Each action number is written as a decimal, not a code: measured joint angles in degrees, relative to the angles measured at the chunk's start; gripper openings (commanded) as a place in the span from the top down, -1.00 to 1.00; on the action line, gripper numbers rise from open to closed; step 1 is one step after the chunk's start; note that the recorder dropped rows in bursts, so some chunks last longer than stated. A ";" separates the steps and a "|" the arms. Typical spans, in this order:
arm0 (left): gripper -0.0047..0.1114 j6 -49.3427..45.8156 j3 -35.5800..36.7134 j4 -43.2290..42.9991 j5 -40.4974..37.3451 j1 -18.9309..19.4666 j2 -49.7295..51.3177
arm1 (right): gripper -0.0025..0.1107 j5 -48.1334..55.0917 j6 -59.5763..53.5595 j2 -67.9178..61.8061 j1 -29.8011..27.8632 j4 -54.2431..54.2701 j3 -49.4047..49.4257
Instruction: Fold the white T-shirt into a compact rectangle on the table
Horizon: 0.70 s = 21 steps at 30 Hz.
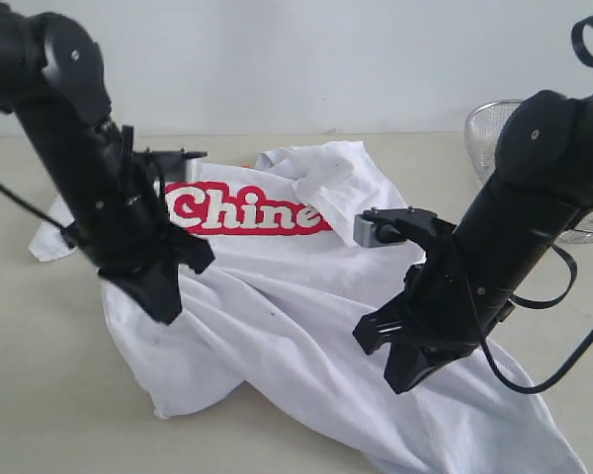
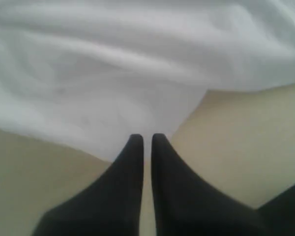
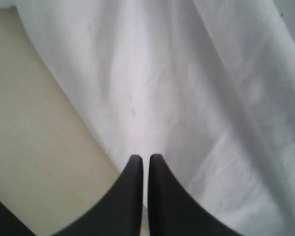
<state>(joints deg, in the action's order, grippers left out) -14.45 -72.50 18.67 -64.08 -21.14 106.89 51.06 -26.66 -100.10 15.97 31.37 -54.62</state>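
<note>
The white T-shirt (image 1: 287, 296) lies rumpled across the table (image 1: 40, 395), with its red lettered band (image 1: 247, 210) showing at the back. My left gripper (image 1: 164, 301) points down at the shirt's left side, and cloth lies on the table below it. In the left wrist view the shirt (image 2: 113, 73) tapers to a point at that gripper (image 2: 146, 138), which is shut on nothing above it. My right gripper (image 1: 405, 380) sits over the shirt's front right part. In the right wrist view that gripper (image 3: 143, 158) is shut on nothing above the cloth (image 3: 187, 98), which spreads out below it.
A silver wire-mesh basket (image 1: 489, 128) stands at the back right, partly behind the right arm. A black cable (image 1: 563, 365) loops from the right arm over the table. Bare table shows at the front left and along the back.
</note>
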 measured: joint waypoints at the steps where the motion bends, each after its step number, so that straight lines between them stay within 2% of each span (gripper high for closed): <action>1: 0.84 0.15 3.76 1.64 1.34 0.00 -1.66 | 0.96 -0.24 -0.29 -0.70 0.00 -0.10 0.00; 7: 0.84 0.15 24.33 11.77 12.97 0.00 -13.51 | 0.96 -2.90 -2.63 -1.55 0.00 2.01 -0.55; 11: 0.83 -2.72 31.89 21.26 21.63 0.00 -18.84 | 0.96 -3.30 -4.64 -1.55 0.00 3.71 -1.14; 14: 0.57 -5.20 34.75 25.02 26.37 0.00 -19.59 | 0.96 -3.91 -5.12 -1.55 0.00 3.93 -1.26; 18: -0.03 -6.33 35.57 25.87 28.94 0.00 -19.09 | 0.96 -3.96 -5.72 -1.55 0.00 4.05 -1.26; 20: -0.16 -6.07 35.57 26.19 29.94 0.00 -18.70 | 0.96 -3.96 -5.84 -1.55 0.00 4.16 -1.26; 21: -0.16 -5.54 35.57 26.31 30.35 0.00 -18.58 | 0.96 -3.96 -5.84 -1.55 0.00 4.16 -1.26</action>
<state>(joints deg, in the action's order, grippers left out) -19.98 -36.93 44.99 -33.73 -21.14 88.31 47.10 -32.50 -101.64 15.97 35.53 -55.88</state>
